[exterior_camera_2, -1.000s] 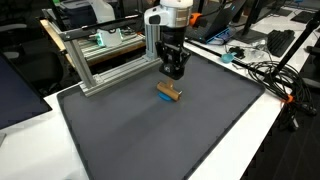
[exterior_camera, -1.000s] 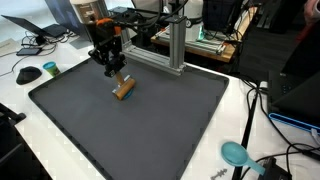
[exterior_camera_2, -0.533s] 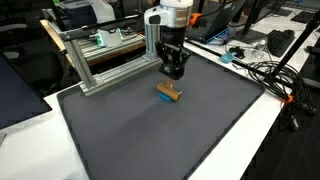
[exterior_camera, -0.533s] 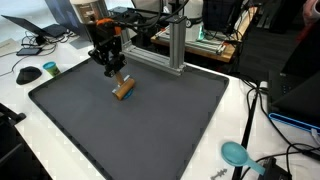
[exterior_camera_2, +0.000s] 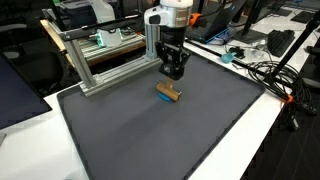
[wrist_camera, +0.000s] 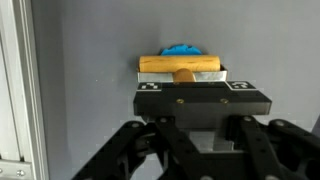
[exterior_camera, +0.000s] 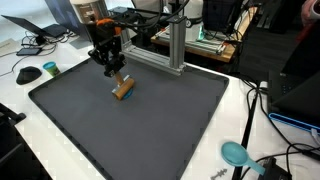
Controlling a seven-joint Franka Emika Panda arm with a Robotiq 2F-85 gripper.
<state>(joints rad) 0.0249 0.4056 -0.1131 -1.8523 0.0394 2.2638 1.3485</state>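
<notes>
A short wooden bar (exterior_camera: 123, 90) (exterior_camera_2: 169, 93) with a blue part (wrist_camera: 181, 49) beside it rests on the dark grey mat (exterior_camera: 150, 125) (exterior_camera_2: 160, 135). My gripper (exterior_camera: 116, 72) (exterior_camera_2: 173, 74) stands straight over it, fingers pointing down. In the wrist view the wooden bar (wrist_camera: 180, 65) lies crosswise just beyond a black plate with two markers (wrist_camera: 200, 98). A short wooden stem (wrist_camera: 185, 76) runs from the bar in under that plate. The plate hides the fingertips; the jaws look drawn together on the stem.
An aluminium frame (exterior_camera: 172, 50) (exterior_camera_2: 100, 62) stands on the mat's far edge close behind the gripper. A computer mouse (exterior_camera: 28, 73) and cables lie on the white table. A teal object (exterior_camera: 236, 153) sits off the mat. More cables (exterior_camera_2: 268, 72) trail beside it.
</notes>
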